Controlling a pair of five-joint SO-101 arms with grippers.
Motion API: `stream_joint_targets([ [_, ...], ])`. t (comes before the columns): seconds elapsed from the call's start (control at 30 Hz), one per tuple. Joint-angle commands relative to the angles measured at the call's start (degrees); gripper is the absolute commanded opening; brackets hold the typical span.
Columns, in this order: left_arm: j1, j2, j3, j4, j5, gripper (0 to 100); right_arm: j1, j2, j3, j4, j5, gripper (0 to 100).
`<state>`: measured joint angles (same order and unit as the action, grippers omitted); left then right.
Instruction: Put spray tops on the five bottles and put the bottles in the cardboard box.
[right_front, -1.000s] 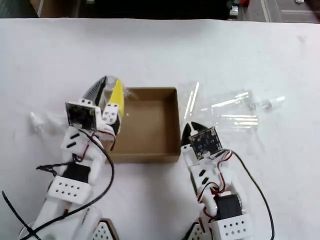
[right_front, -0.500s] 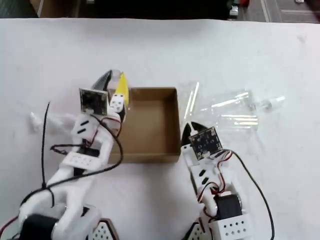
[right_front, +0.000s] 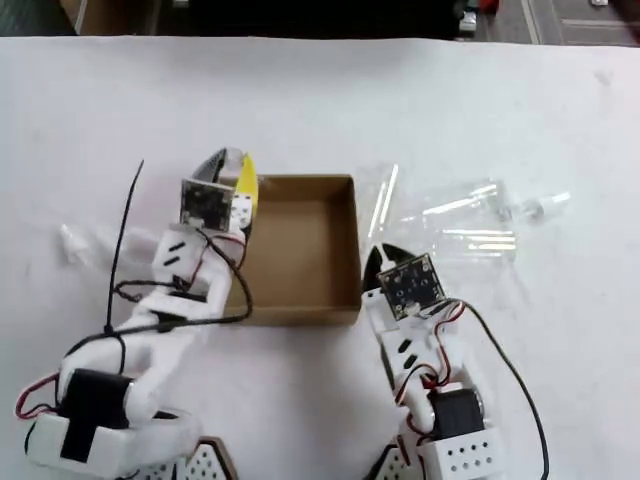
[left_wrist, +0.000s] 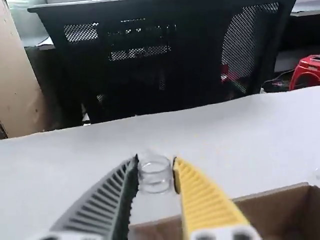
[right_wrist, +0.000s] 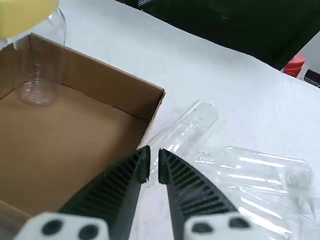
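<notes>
Left tool advanced, gripping bottle | right tool narrow | white table | black chair

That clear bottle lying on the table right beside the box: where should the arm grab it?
Probably around the middle of the bottle, coming down from above with a finger on each long side. It lies flat beside the box, so its straight round wall offers even sides, while its far end is a flat round base.

No writing can be read.
The cardboard box at frame centre is plain brown; the circuit boards are too small to read.
</notes>
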<state>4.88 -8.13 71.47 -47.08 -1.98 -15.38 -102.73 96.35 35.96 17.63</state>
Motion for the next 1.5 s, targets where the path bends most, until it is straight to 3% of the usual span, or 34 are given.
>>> stream_joint_targets([
  [0.0,-1.7,0.0,-3.1,-1.9,4.4,2,0.3,0.0,0.5,-0.5,1.0,1.8],
  [0.6,-1.7,0.4,-3.2,-1.5,3.9,3,0.3,0.0,0.5,-0.5,1.0,1.8],
  [0.77,-1.7,0.4,-2.6,-1.3,4.3,14,0.3,0.0,0.5,-0.5,1.0,1.8],
  [0.9,-1.7,0.0,-2.6,2.5,4.3,15,0.3,0.0,0.5,-0.6,1.0,1.8],
  [1.33,-1.9,-2.4,-2.5,3.2,3.9,15,0.3,0.0,0.5,-1.3,1.0,1.8],
  [1.47,-1.8,-7.8,-2.4,9.3,3.9,15,0.3,0.0,0.5,-1.3,1.0,1.8],
])
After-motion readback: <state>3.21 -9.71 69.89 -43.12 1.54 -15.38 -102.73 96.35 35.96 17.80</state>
